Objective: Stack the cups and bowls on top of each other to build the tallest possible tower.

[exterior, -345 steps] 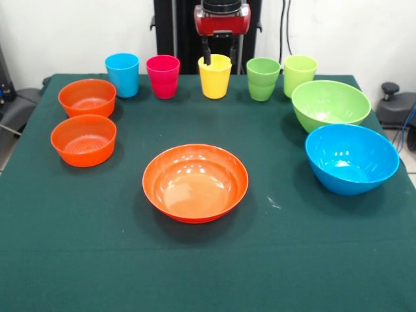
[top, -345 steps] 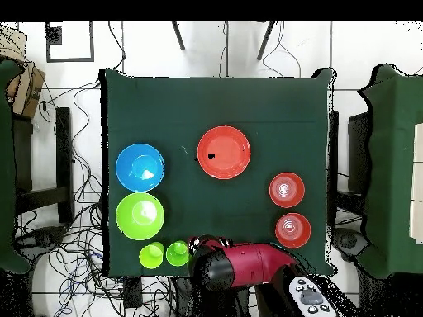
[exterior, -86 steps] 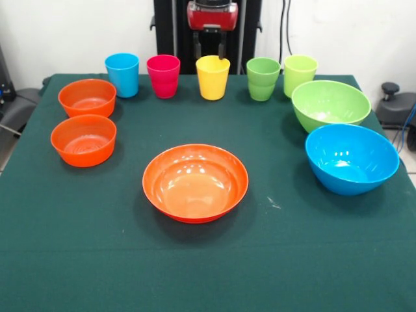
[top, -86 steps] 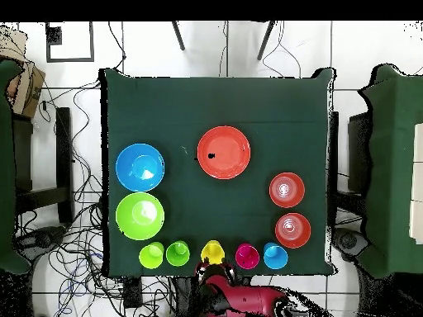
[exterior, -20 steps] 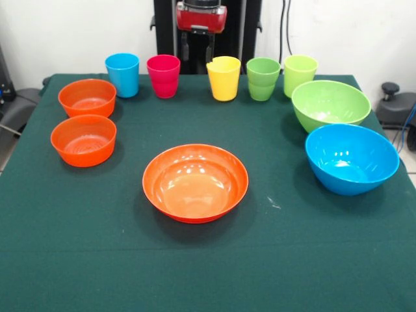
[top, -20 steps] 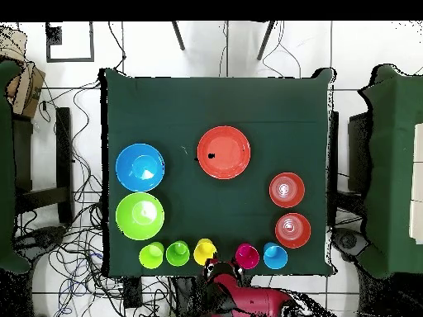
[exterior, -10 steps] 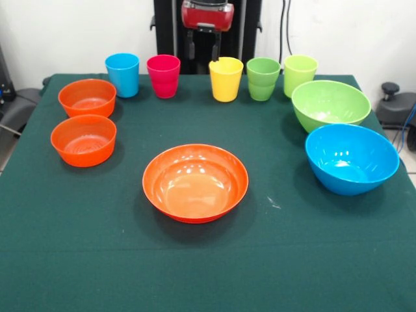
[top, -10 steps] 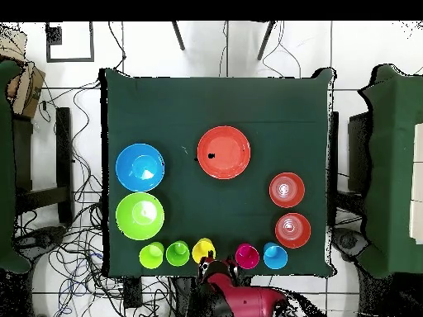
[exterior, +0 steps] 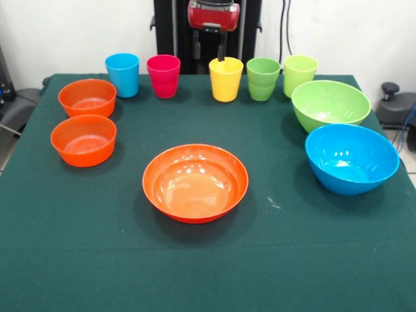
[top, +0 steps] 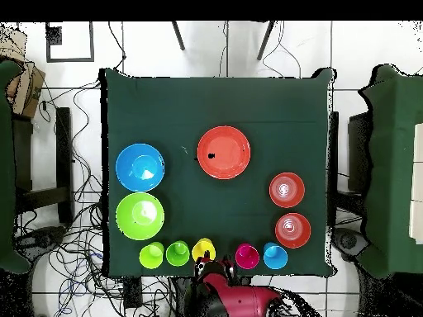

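cups (exterior: 225, 79) row: table (exterior: 78, 260) back edge | bowls (exterior: 195, 182): one centre, pairs left, right

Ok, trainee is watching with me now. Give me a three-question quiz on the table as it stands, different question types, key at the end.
1. True or false: the yellow cup stands inside the wide orange bowl.
2. Which cup stands next to the pink cup, on the side away from the yellow one? A) sky blue B) light green C) none
3. Fill in: the gripper hangs over the table's edge behind the ____ cup.

Key: 1 false; 2 A, the sky blue cup; 3 yellow.
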Robot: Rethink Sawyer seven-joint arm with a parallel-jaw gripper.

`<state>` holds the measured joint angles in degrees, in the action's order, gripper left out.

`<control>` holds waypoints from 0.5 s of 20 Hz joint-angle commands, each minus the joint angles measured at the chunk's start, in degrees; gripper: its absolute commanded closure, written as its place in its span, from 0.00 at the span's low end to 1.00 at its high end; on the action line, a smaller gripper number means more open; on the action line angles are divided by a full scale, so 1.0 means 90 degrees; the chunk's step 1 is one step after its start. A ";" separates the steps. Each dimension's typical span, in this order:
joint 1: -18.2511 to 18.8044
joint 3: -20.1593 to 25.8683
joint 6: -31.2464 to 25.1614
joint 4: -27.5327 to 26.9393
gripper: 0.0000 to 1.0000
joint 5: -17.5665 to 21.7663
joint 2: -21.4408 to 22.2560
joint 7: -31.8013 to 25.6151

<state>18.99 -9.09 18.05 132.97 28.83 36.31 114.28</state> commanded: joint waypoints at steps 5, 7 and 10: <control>-0.0043 0.0611 0.0527 -0.0582 0.00 -0.0121 -0.0787 0.1045; -0.0071 0.0566 0.0622 -0.0677 0.00 -0.0139 -0.0936 0.1044; -0.0075 0.0589 0.0633 -0.0750 0.00 -0.0181 -0.1009 0.1033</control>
<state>19.00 -9.09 19.38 132.93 28.81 32.43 115.03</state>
